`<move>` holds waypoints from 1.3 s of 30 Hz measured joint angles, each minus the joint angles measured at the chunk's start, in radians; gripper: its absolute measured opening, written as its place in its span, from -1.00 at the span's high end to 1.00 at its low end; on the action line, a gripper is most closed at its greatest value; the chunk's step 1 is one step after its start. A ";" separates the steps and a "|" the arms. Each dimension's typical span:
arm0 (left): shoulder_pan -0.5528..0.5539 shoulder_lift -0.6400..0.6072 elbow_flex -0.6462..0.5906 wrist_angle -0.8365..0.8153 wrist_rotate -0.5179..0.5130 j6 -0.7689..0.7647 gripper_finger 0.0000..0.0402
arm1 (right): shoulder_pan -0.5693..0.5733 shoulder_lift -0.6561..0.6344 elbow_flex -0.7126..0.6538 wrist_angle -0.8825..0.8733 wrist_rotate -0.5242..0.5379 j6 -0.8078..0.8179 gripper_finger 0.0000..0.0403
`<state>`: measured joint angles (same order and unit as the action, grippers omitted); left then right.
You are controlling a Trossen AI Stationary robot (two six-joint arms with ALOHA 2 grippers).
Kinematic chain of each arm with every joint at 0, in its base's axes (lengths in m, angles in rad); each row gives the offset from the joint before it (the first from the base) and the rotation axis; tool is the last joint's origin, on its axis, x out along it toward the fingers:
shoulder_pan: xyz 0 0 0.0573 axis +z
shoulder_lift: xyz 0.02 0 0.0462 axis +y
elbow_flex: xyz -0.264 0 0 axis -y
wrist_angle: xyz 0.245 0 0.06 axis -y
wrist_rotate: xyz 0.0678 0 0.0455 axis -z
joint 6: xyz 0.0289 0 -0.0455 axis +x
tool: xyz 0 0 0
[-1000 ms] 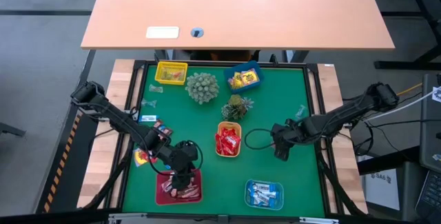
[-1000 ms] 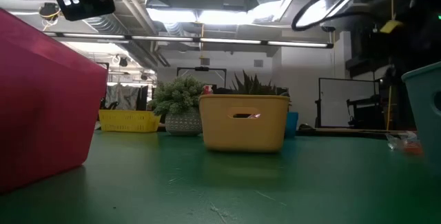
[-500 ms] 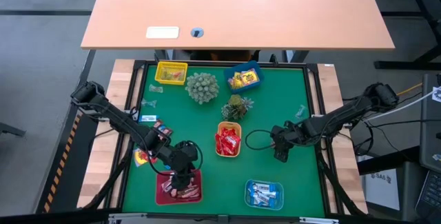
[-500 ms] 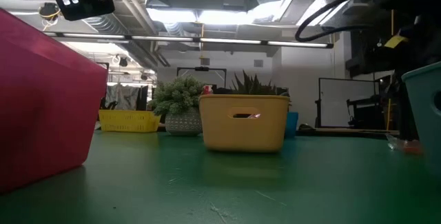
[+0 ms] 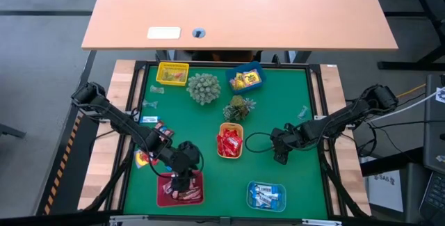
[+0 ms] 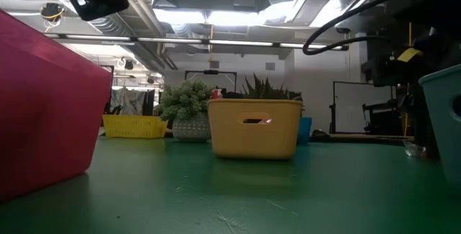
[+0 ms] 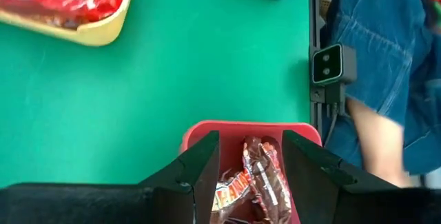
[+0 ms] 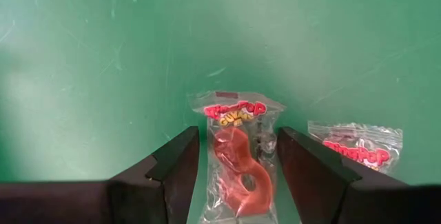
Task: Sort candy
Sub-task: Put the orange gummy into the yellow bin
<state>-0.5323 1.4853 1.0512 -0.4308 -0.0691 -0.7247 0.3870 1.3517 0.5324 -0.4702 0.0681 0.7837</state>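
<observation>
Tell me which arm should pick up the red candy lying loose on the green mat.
Right. The right gripper has its open fingers either side of a loose red candy; the left gripper is over the red tray.

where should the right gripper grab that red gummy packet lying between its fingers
Take the red gummy packet across its narrow middle, coming straight down from above. It lies flat on the green mat, lengthwise between the open fingers of the right gripper, so closing pinches its long edges. A second packet lies close beside it; keep the finger clear.

a lab or workshop: exposed ceiling ducts (image 6: pixel 115 25), strip lights (image 6: pixel 216 16), a bare desk (image 5: pixel 240 10).
</observation>
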 joint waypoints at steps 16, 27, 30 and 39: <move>0.000 0.000 0.000 0.108 -0.107 0.246 0.29 | -0.001 0.002 0.000 -0.007 0.008 -0.004 0.43; 0.004 0.000 0.000 0.112 -0.234 0.267 0.29 | -0.002 -0.001 0.000 0.002 -0.001 -0.004 0.57; 0.004 0.000 0.000 0.112 -0.235 0.267 0.29 | -0.002 -0.001 0.011 -0.009 -0.008 -0.005 0.58; 0.004 0.000 0.000 0.112 -0.262 0.309 0.29 | 0.000 0.003 0.118 -0.010 -0.099 -0.085 0.58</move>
<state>-0.5285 1.4857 1.0515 -0.3188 -0.3315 -0.4156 0.3870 1.3545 0.6500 -0.4800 -0.0304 0.6983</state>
